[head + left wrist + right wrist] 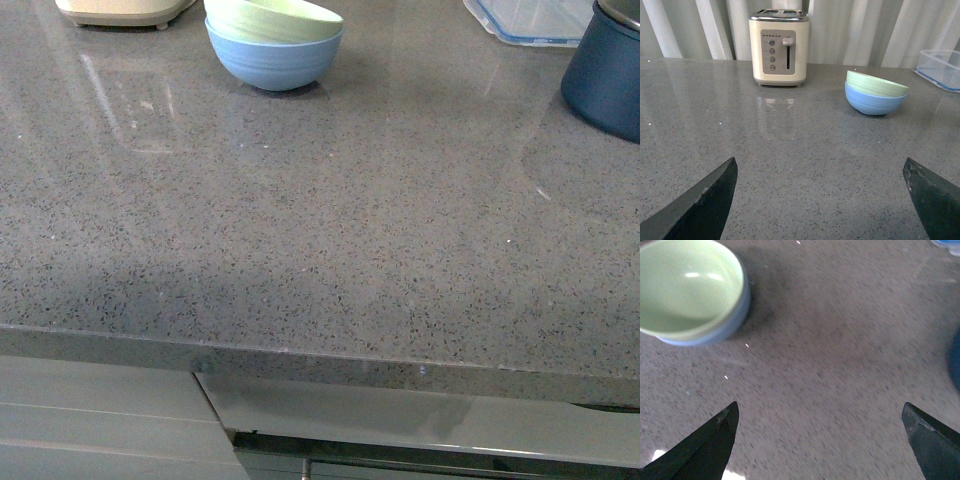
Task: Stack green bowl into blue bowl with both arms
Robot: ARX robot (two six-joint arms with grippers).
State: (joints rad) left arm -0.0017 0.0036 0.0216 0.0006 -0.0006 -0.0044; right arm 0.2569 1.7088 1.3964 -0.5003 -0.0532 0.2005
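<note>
Toaster [779, 47]: cream, two slots, lever and buttons facing the left wrist camera; stands at the back of the counter before pale curtains. Front view catches only its base at the top edge, left of the bowls.
Green bowl [273, 20]: nested inside the blue bowl, tilted, one side of its rim riding higher. Right wrist view looks down into its bare interior; left wrist view shows it side-on.
Blue bowl [272, 60]: upright on the counter at the far side, right of the toaster and well apart from it. Right wrist view shows only a thin blue band under the green rim.
Container [530, 20]: clear, blue-trimmed, far right at the back; a corner shows in the left wrist view.
Pot [606, 75]: dark navy, cut by the right edge of the front view, just beside the container; right wrist view gives only a blurred blue patch.
Counter [320, 230]: grey speckled stone. Front view alone shows its near edge and the cabinet fronts below. Broad bare surface between bowls and near edge, and between bowls and pot.
Left gripper [820, 200]: fingers spread wide, nothing between them, low over the counter, well short of the bowls.
Right gripper [820, 440]: fingers spread wide, holding nothing, above the counter near the bowls.
Front view: neither arm in frame.
</note>
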